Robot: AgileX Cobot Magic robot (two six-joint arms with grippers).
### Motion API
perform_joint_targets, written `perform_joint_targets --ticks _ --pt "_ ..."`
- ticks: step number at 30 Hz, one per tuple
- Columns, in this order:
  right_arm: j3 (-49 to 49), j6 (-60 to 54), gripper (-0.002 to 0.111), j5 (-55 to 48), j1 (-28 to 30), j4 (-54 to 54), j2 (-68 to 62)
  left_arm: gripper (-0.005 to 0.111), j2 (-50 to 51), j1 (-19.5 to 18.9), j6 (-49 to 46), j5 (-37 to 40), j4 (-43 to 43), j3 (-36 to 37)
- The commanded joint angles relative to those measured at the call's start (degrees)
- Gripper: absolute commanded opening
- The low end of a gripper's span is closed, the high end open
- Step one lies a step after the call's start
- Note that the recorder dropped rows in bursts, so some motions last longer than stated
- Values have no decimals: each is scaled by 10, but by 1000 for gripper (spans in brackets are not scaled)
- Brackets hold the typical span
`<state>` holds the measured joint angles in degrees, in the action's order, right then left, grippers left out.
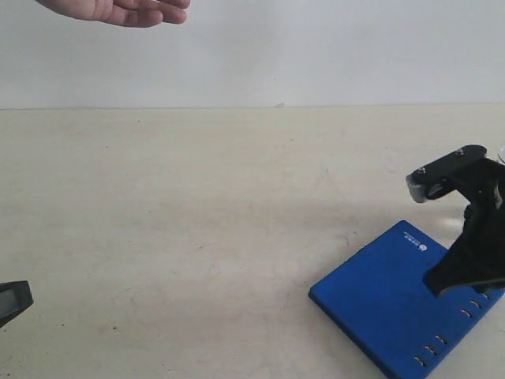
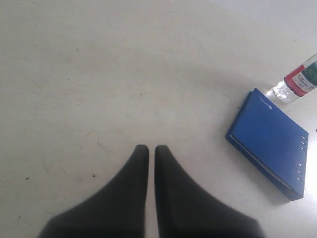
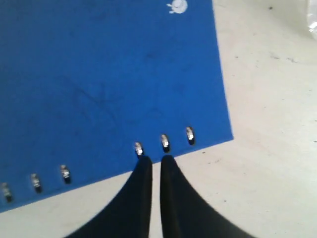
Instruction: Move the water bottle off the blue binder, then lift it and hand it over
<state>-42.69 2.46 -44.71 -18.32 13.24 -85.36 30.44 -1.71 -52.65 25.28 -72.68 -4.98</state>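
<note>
Since the water bottle [image 2: 297,82] sits on the table [image 1: 197,221] just beyond the logo corner of the blue binder [image 2: 270,139], touching no part of its cover, the first step looks done. The lift and handover come next.

The next move probably calls for the right fingers to spread and take hold of something. Their place over the binder suggests its holed edge is the target, and a flat cover lying flush on the table would need one finger worked under that edge. The task wording could equally mean the bottle.

Nearest, by the near left corner of the table, the left gripper [image 2: 148,147] hangs low over bare table, well apart from both things. Its fingers are drawn narrow with only a slit between them and hold nothing.

Toward the near right corner lies the binder. The right gripper [image 3: 155,157] points steeply down at it, tips right at the row of holes. Its fingers are likewise nearly together and empty. I cannot tell whether they touch the cover.

Beyond the far edge, toward the left corner, an open hand [image 1: 118,9] hangs in the air, apparently the receiver. It is well apart from both arms.
</note>
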Motion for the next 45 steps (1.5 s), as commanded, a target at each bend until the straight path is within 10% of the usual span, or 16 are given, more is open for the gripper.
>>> perform_joint_targets --ticks 1,20,45 --pt "49 96 0 85 1 116 7 4 3 3 -9 -4 -3 -3" --pt "60 135 0 145 1 363 -19 4 3 3 -9 -2 -3 -3" --pt "60 261 0 127 1 433 -126 4 3 3 -9 9 -16 -3"
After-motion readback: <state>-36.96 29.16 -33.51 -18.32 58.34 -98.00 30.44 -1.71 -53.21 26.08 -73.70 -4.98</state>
